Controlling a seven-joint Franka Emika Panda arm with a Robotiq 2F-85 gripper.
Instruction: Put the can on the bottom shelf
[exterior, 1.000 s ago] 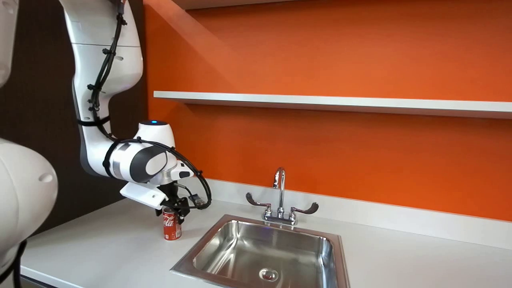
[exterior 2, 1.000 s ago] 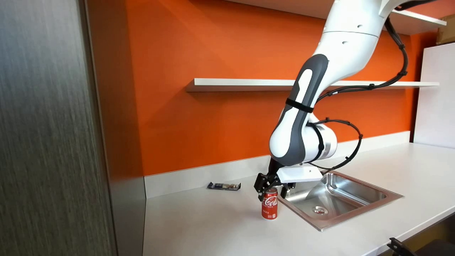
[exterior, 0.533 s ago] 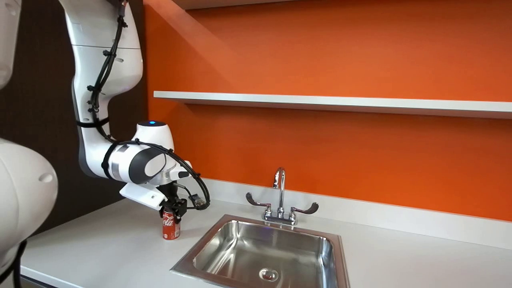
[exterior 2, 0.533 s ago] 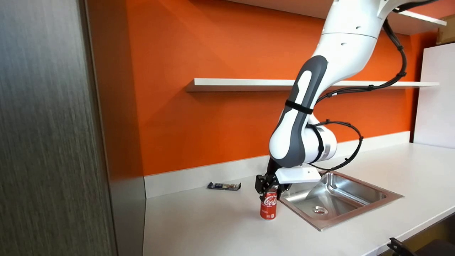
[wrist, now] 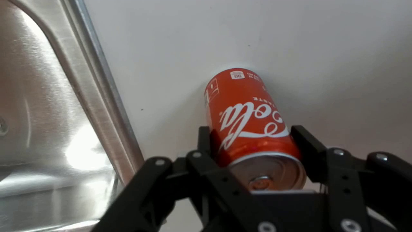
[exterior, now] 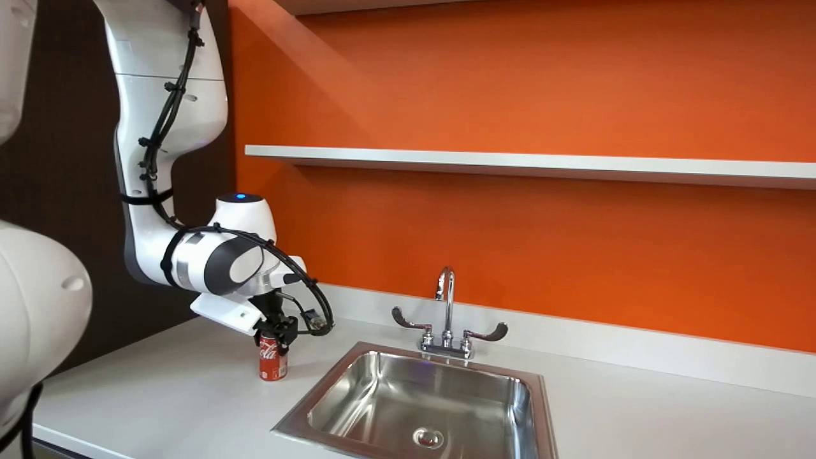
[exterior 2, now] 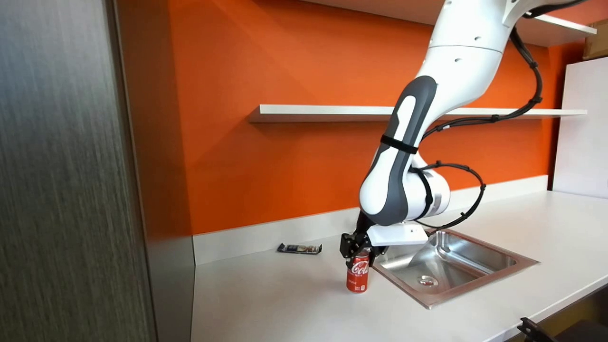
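Note:
The red can [exterior: 273, 366] with a silvery top stands on the countertop, left of the sink in an exterior view. My gripper [wrist: 252, 138] has come down over its upper part. In the wrist view, the black fingers [wrist: 308, 149] press on both sides of the can [wrist: 246, 106], so the gripper is shut on it. The can's base [exterior 2: 356, 289] touches the counter. Higher up, the bottom shelf [exterior: 529, 160], a long white board, runs along the orange wall in both exterior views; the arm covers part of it [exterior 2: 323, 109].
A steel sink [exterior: 539, 398] lies beside the can, with a faucet [exterior: 448, 306] and two lever handles behind it. A small dark packet [exterior 2: 299, 249] lies near the backsplash. Another shelf [exterior 2: 563, 26] hangs higher. A dark panel [exterior: 70, 191] bounds the counter's end.
The fingers have closed in from both sides onto the can. Gripper and can have shifted very slightly to the left in both exterior views.

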